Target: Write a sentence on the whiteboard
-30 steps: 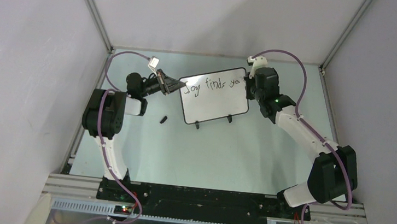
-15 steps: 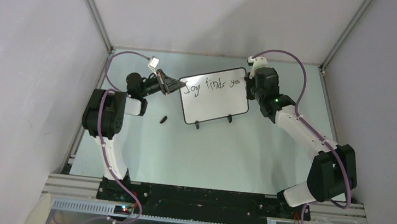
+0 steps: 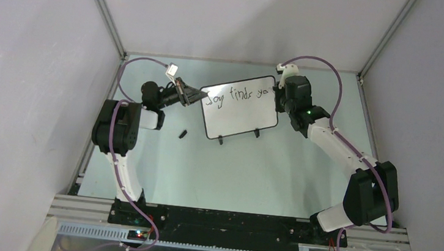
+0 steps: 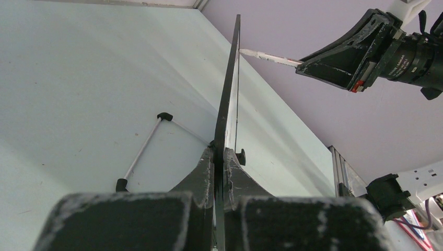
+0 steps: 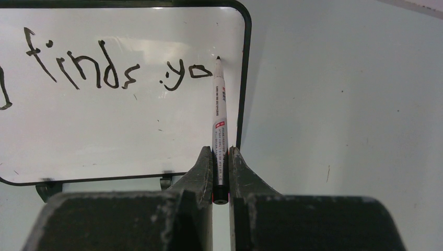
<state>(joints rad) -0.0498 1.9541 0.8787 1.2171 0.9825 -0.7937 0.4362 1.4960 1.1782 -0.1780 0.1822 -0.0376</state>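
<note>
Pale green surface [image 3: 233,176], shut in by plain grey panels [image 3: 236,16] on three sides, carries the whiteboard [image 3: 240,115]. It stands toward the back on two black feet [image 3: 220,140], its face turned to the arm bases [image 3: 132,206]. Along its upper part the sentence [image 3: 237,95] runs in one line and reads "Joy finds yo".

The marker pen [image 5: 218,125] has its black tip pressed to the white just past the last "o", close inside the whiteboard's right frame. At that side, the right end effector [image 5: 220,157] is clenched on the pen's lower barrel, both fingers [image 5: 201,170] tight against it. The left end effector [image 4: 219,157] is clamped on the whiteboard's left edge, with the thin black frame squeezed between its fingers.

Only the right wrist view gives the letters large and shows where the tip touches, though its left border cuts off most of "Joy". The left wrist view looks edge-on along the whiteboard, so no writing shows. It does show a thin white rod [image 4: 140,154] with black ends on the side away from the pen. Only the top view takes in both arms. It also shows a small dark piece [image 3: 182,134] on the surface, left of the whiteboard's left foot and apart from it.

Right of the pen tip only a narrow strip of white lies before the frame, while below the line is a broad unwritten band. In front of the whiteboard bare surface runs to the arm bases, and the back panel is near behind it.
</note>
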